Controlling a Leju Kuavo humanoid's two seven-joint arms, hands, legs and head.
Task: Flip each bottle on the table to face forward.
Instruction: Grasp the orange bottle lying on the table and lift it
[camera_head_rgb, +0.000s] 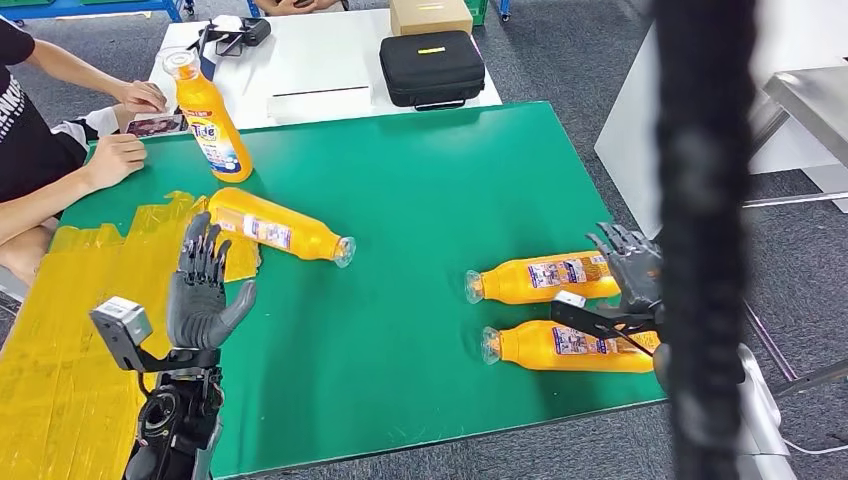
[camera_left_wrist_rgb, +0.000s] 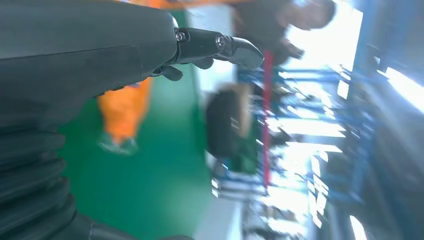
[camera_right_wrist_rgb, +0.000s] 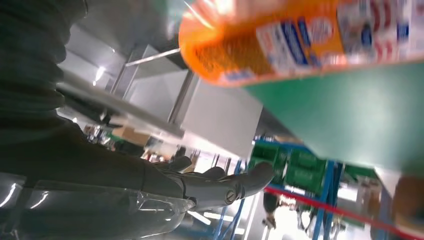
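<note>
Several orange bottles are on the green table (camera_head_rgb: 420, 190). One stands upright (camera_head_rgb: 211, 118) at the far left. One lies on its side (camera_head_rgb: 280, 227) left of centre, its cap pointing right. Two lie side by side at the right, the farther bottle (camera_head_rgb: 540, 278) and the nearer bottle (camera_head_rgb: 570, 347), caps pointing left. My left hand (camera_head_rgb: 203, 290) is raised open just near of the left lying bottle, holding nothing. My right hand (camera_head_rgb: 630, 265) is open at the base end of the right pair; an orange bottle's base (camera_right_wrist_rgb: 280, 45) appears close to it in the right wrist view.
A person sits at the far left with hands (camera_head_rgb: 115, 160) on the table by a phone. Yellow tape (camera_head_rgb: 70, 320) covers the table's left part. A white table behind holds a black case (camera_head_rgb: 432, 67) and a box. A dark blurred cable (camera_head_rgb: 700, 240) hangs at right.
</note>
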